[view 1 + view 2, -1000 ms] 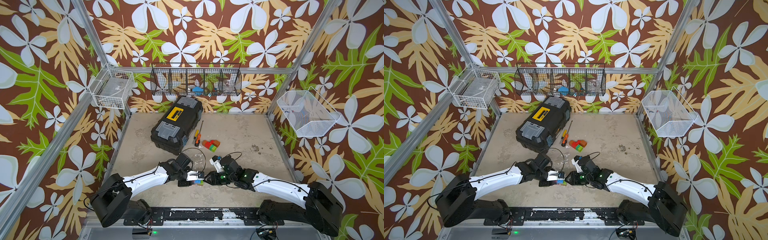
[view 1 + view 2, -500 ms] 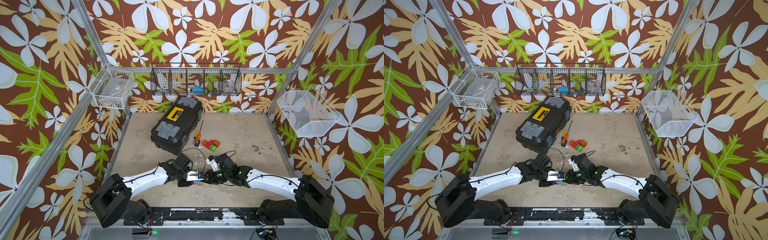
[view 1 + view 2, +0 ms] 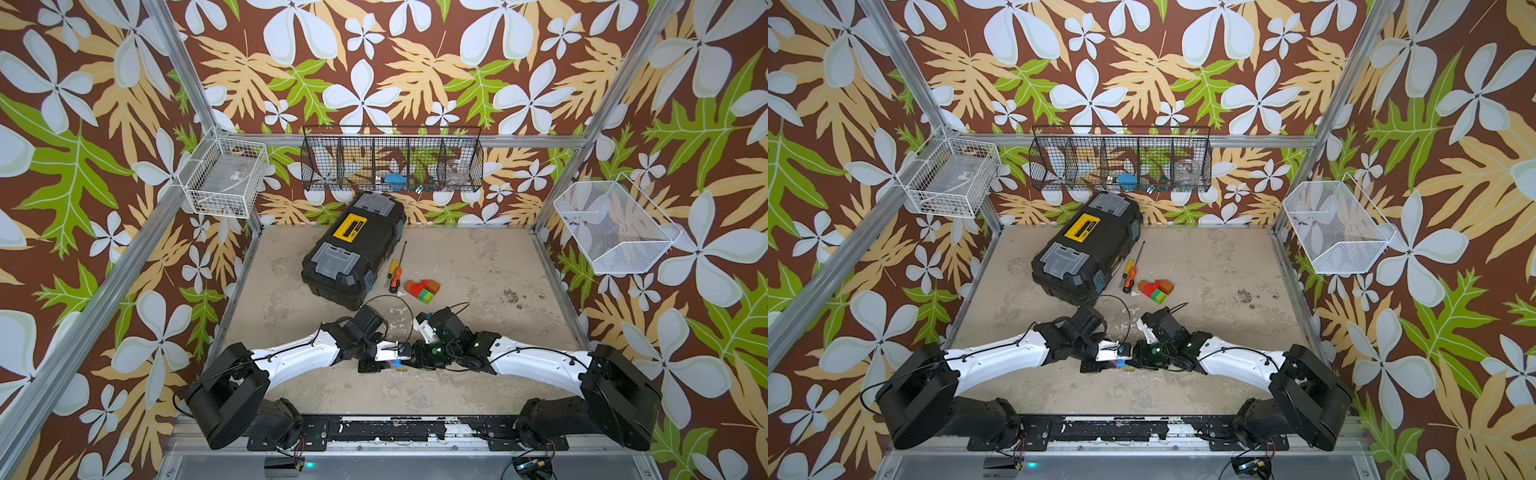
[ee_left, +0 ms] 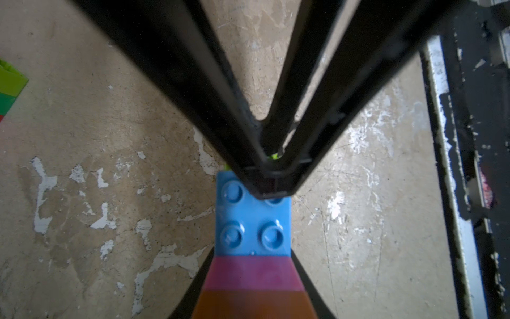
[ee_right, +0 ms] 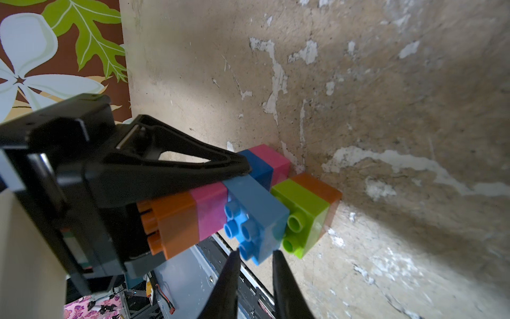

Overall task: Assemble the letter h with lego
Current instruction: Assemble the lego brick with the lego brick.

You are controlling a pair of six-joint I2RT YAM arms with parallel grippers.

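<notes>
As the left end effector (image 4: 252, 248) clamps the letter h (image 5: 179, 218) by its orange end at six o'clock on the worktop (image 3: 478, 270), the right end effector (image 5: 255, 255) — partly open — butts the light-blue brick (image 4: 254, 221), to seat it, we reckon.

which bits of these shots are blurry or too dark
Left wrist view: light-blue brick studs crisp, orange brick at the frame edge blurred, fingers of the right gripper nearly black. Right wrist view: the same fingers close up are smeared, lime brick sharp, table partly in shadow. Both top views: even light, sharp.
</notes>
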